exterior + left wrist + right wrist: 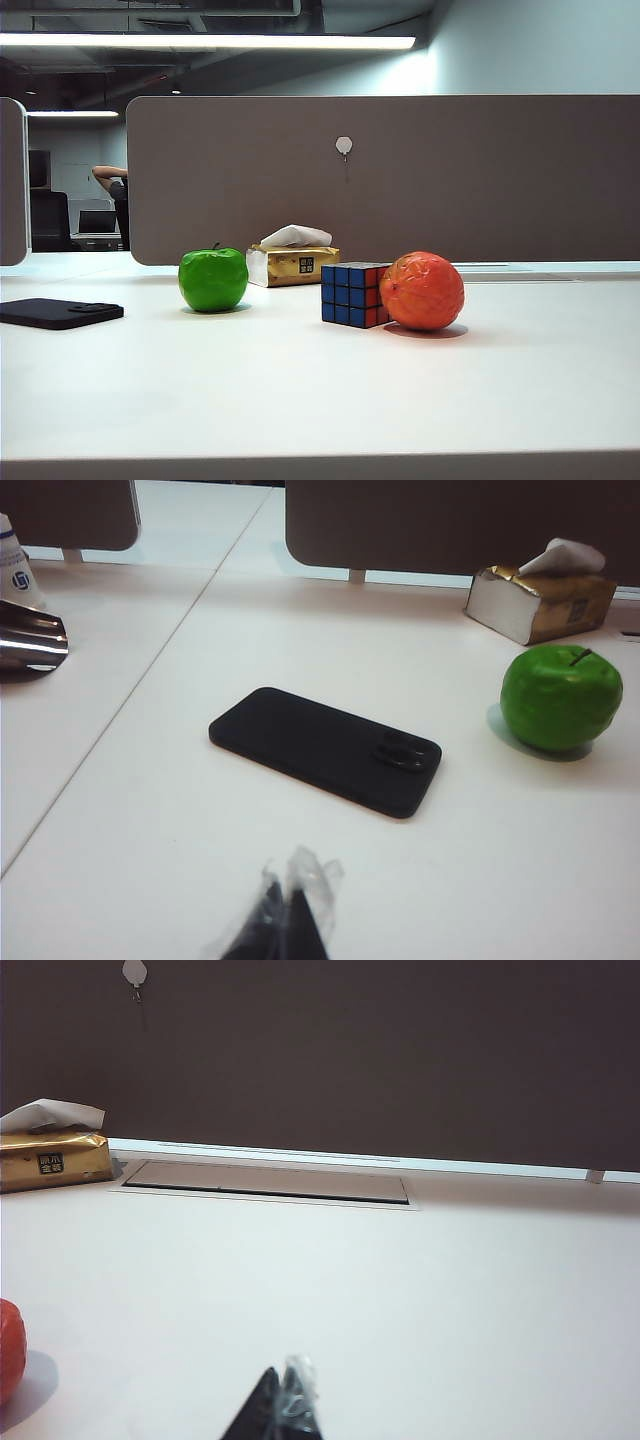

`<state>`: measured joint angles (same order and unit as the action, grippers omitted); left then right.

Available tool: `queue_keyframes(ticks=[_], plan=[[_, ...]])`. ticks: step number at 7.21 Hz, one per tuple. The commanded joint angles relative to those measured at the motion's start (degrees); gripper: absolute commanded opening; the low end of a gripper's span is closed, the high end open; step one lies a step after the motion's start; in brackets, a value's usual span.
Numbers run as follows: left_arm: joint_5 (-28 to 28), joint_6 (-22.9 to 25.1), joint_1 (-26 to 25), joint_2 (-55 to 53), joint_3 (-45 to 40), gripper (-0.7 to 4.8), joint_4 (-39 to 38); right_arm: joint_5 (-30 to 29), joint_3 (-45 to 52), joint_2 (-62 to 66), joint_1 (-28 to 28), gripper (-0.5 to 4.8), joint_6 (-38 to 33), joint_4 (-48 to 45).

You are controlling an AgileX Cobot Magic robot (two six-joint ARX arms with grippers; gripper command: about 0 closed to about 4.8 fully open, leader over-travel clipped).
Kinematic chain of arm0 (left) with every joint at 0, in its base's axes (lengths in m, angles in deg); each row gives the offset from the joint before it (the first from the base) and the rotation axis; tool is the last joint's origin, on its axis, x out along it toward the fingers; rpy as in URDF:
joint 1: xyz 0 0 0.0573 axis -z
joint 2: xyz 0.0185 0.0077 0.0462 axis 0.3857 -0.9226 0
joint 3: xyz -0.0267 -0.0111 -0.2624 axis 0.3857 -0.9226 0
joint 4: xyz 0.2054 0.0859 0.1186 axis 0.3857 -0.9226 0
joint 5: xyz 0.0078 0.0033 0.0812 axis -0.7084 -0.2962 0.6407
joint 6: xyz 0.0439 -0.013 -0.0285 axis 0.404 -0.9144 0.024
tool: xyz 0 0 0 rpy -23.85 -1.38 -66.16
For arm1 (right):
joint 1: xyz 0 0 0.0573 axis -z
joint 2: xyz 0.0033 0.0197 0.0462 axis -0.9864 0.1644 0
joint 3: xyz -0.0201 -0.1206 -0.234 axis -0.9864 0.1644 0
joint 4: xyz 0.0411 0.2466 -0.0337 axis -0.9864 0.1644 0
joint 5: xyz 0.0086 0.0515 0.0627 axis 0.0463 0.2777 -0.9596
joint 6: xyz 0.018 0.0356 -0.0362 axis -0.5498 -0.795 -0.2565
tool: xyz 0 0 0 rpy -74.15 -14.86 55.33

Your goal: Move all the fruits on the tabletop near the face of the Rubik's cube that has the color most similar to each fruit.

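Risk judged: the green apple (559, 697), round and glossy, could roll off toward the black phone (325, 749) if pinched off-centre. The orange (422, 291) is seen touching the Rubik's cube (354, 294) at its red-orange face. Left gripper (285, 920) and right gripper (283, 1408) are held low over the tabletop (300, 390), tips together, empty.

Small dark label on tissue box (55, 1163), characters unreadable
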<state>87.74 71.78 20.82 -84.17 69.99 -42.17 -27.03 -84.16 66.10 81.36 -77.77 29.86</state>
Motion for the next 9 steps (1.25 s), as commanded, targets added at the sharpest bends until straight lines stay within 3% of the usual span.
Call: queue_keyframes(ticks=[1, 6, 8, 9], plan=[[0.2, 0.2, 0.0, 0.0, 0.0, -0.05, 0.4, 0.0, 0.1, 0.0, 0.0, -0.01, -0.3, -0.7], [-6.3, 1.8, 0.0, 0.0, 0.1, -0.05, 4.1, -0.3, 0.1, 0.0, 0.0, 0.0, -0.4, -0.6], [-5.4, 3.8, 0.0, 0.0, 0.1, -0.05, 5.9, -1.3, 0.1, 0.0, 0.0, -0.01, -0.5, 0.5], [-2.1, 3.7, 0.0, 0.0, 0.1, -0.05, 6.9, -1.3, 0.1, 0.0, 0.0, -0.01, -0.5, 0.5]])
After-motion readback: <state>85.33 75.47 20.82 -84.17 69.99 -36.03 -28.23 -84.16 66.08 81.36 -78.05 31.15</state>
